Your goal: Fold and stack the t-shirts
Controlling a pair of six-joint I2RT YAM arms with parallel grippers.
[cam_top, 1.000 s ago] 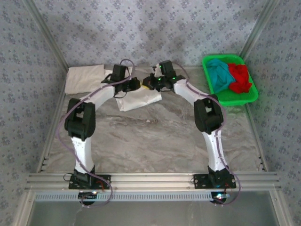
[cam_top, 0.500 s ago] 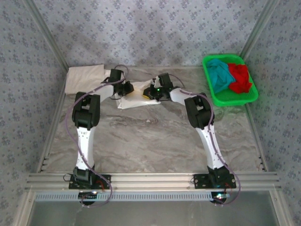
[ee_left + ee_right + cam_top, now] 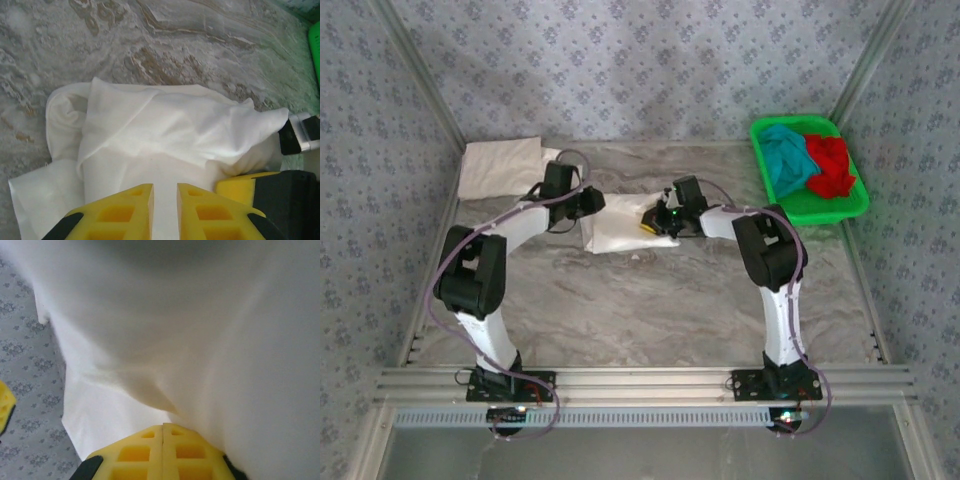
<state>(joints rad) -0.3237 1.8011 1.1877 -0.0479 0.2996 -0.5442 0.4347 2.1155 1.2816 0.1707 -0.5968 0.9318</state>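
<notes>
A white t-shirt (image 3: 620, 232) lies crumpled on the marble table (image 3: 650, 300) between my two grippers. My left gripper (image 3: 592, 203) hovers at its left edge. In the left wrist view its jaws (image 3: 165, 192) stand a little apart, with the white t-shirt (image 3: 165, 125) bare in the gap. My right gripper (image 3: 653, 222) is at the shirt's right edge, shut on a fold of the white cloth (image 3: 200, 315) that runs into its closed tips (image 3: 163, 427). Another white t-shirt (image 3: 500, 165) lies folded at the back left. A teal t-shirt (image 3: 785, 160) and a red one (image 3: 832, 165) sit in the basket.
The green plastic basket (image 3: 820, 214) stands at the back right corner. Patterned cloth walls close in the back and both sides. An aluminium rail (image 3: 640, 380) runs along the near edge, and bare marble lies in front of the shirt.
Both grippers have come toward the near side and the white shirt has moved with them, slightly rightward. The left jaws have parted and let go of the cloth; the right stays shut.
</notes>
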